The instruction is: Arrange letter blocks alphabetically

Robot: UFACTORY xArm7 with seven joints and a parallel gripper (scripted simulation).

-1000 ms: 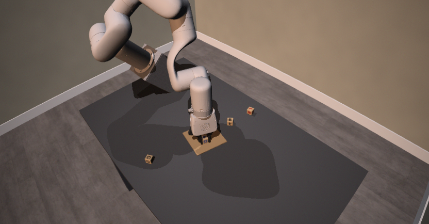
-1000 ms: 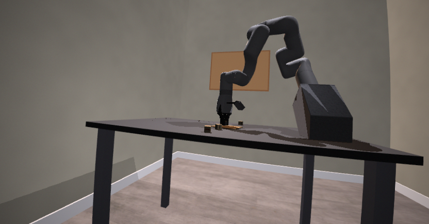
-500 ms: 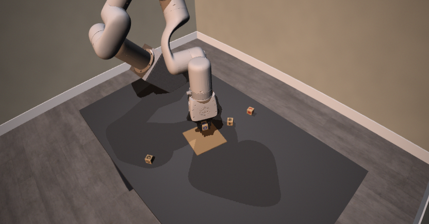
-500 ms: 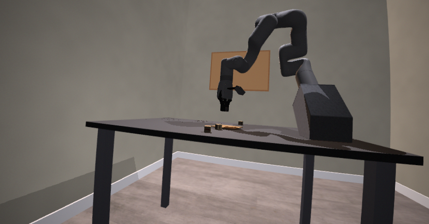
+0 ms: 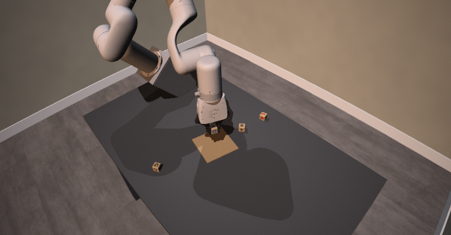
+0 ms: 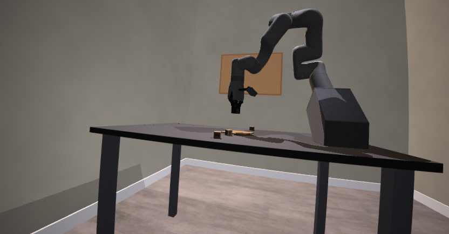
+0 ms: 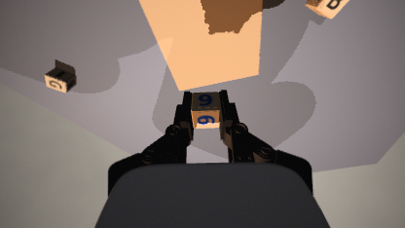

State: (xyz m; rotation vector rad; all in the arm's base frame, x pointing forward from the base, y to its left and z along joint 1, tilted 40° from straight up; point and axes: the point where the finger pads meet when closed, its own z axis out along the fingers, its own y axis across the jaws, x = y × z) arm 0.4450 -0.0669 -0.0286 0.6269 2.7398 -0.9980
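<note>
Left of the flat tan square mat point(image 5: 214, 150) point(image 6: 246, 133) point(image 7: 219, 58), as the top view shows it, the pale wooden cube with a dark G point(image 5: 156, 166) point(image 6: 251, 128) point(image 7: 55, 83) sits well apart on the table. Next comes the black-fingered gripper point(image 5: 214, 129) point(image 6: 235, 111) point(image 7: 205, 101), narrowed and clamped on the pale wooden cube with blue characters point(image 5: 214, 130) point(image 7: 205, 111), raised above the mat. From the hand, the mat lies straight below. Just right of the mat is the pale wooden cube with a dark B point(image 5: 242, 126) point(image 6: 228, 132) point(image 7: 331, 6); farther right, the pale wooden cube with red letters point(image 5: 263, 116) point(image 6: 217, 135). No cube rests on the mat. The held cube looks like the spare, so the coming move should probably set it down fully off the mat.
</note>
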